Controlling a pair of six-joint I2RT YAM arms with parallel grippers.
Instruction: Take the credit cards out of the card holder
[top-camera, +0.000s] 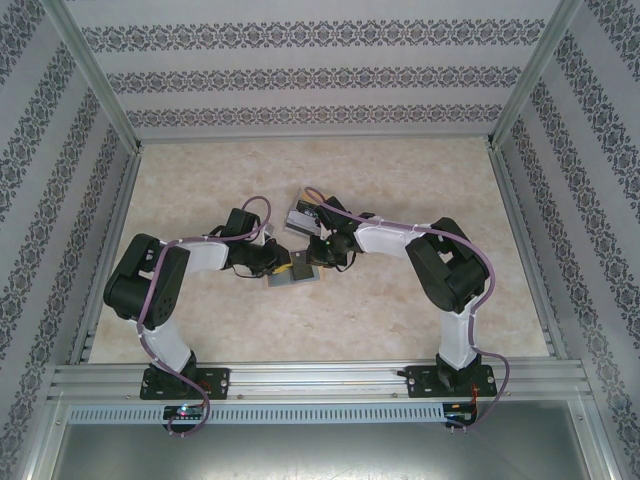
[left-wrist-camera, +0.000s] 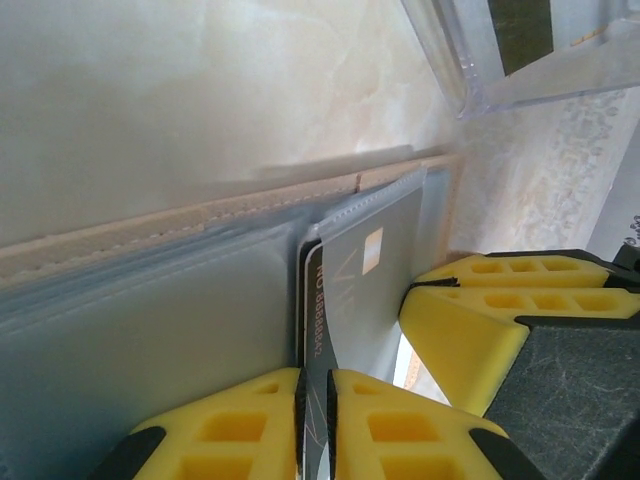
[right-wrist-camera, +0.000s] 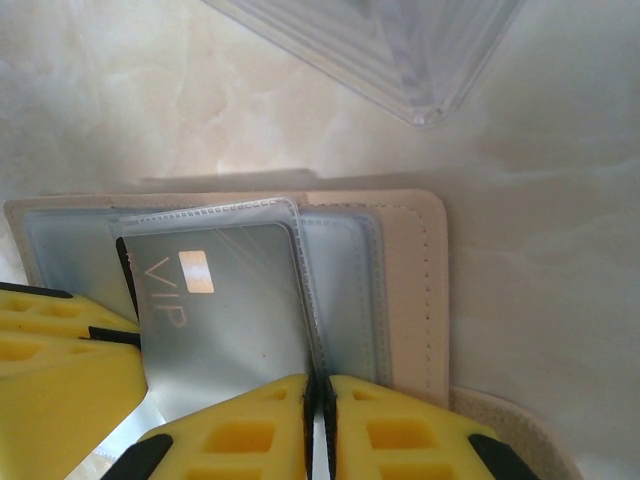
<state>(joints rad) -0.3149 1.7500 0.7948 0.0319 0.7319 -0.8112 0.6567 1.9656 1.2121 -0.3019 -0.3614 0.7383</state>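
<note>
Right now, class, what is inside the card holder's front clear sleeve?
A grey VIP card with a gold chip; its darker, uncovered edge sticks out of the sleeve. The right pincer's fingers cover the lower part, so deeper cards cannot be seen.

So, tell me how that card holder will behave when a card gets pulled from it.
Probably floppy: the card holder is stitched tan material with thin clear sleeves. It looks thin, so it is likely light enough to drag along with the VIP card the left hand pinches, unless the right hand pins it.
</note>
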